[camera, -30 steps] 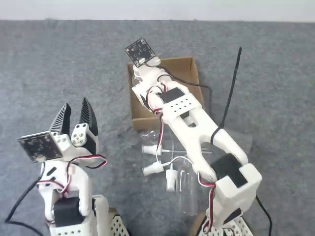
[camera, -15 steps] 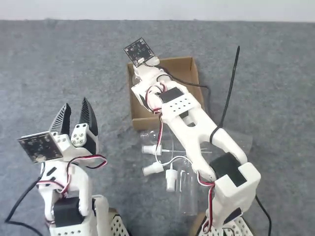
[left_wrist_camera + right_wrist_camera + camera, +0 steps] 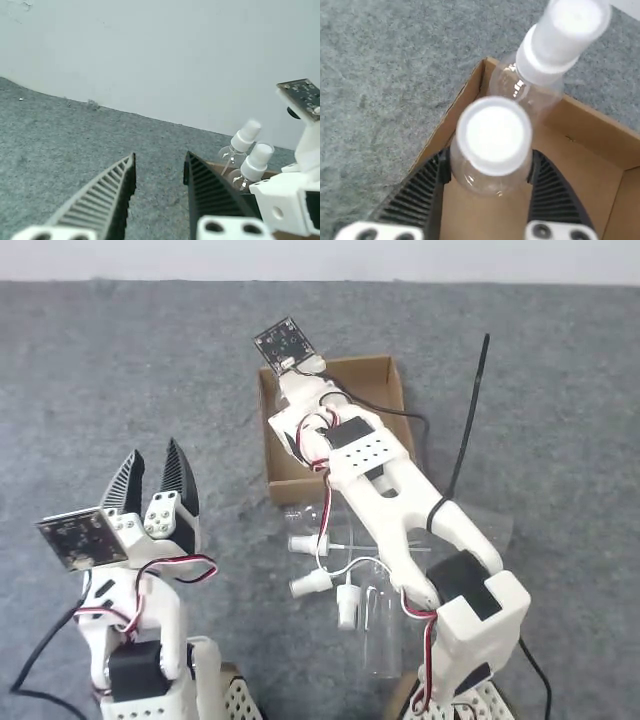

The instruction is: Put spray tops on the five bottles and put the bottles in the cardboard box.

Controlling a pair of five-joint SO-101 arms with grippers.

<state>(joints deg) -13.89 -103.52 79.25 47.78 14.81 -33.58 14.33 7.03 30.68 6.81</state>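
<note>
While the right claw (image 3: 489, 162) has opened around a capped bottle (image 3: 492, 132), upright in a corner of the cardboard box (image 3: 592, 132), a second capped bottle (image 3: 555, 47) sits just beside it, closer to the box wall. Cannot tell if the one between the fingers touches the box floor. Left claw (image 3: 157, 452) released, empty, raised over the grey desk (image 3: 120, 360), well apart from the box. More clear bottles (image 3: 382, 635) and loose white spray tops (image 3: 310, 585) lie on the desk beside the right arm.
</note>
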